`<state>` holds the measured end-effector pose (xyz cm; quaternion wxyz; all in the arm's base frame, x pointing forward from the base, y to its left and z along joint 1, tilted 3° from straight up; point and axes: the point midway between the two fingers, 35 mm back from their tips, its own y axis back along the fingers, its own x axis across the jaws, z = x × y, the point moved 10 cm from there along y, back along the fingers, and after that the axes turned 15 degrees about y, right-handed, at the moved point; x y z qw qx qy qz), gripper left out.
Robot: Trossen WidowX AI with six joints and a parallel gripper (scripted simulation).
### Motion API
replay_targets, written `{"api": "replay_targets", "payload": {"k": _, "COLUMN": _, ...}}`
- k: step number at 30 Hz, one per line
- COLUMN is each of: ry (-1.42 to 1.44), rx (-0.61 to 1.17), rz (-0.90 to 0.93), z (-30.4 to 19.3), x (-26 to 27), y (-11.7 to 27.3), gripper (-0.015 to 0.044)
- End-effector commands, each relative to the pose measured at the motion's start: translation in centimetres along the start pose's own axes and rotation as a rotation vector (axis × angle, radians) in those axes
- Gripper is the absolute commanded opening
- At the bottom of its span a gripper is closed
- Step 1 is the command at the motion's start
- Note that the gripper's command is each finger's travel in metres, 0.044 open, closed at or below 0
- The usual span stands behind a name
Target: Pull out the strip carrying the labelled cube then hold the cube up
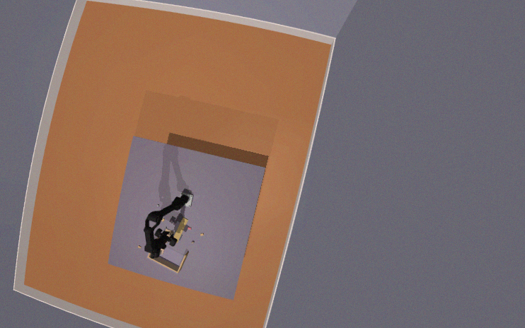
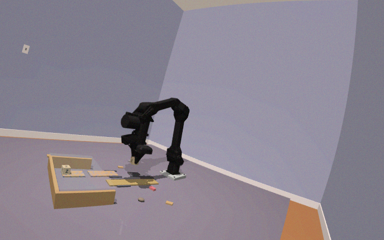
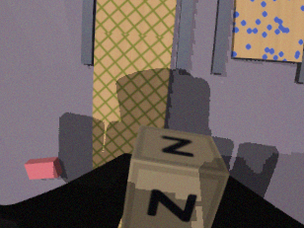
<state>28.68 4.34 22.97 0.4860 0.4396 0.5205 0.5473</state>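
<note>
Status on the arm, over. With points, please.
Gripper (image 2: 134, 161) (image 3: 169, 170) shut on a Z-marked cube (image 2: 133, 160) (image 3: 174, 169), held up clear of the cross-hatched strip (image 2: 132, 182) (image 3: 133, 58). Second Z cube (image 2: 65, 170) on a strip piece inside the wooden frame (image 2: 83, 200). Nothing seen blocking.

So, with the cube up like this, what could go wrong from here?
The lettered cube could slip if the gripper loosens; it hangs above the floor, and might land on the cross-hatched strip.

A low swing toward the wooden-walled tray might clip its wall.
</note>
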Motion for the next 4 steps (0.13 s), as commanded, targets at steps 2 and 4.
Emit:
{"api": "replay_targets", "payload": {"k": 2, "ry": -0.004, "rx": 0.001, "rz": 0.004, "z": -0.03, "x": 0.02, "y": 0.05, "gripper": 0.0000}}
{"api": "replay_targets", "payload": {"k": 4, "ry": -0.004, "rx": 0.001, "rz": 0.004, "z": -0.03, "x": 0.02, "y": 0.05, "gripper": 0.0000}}
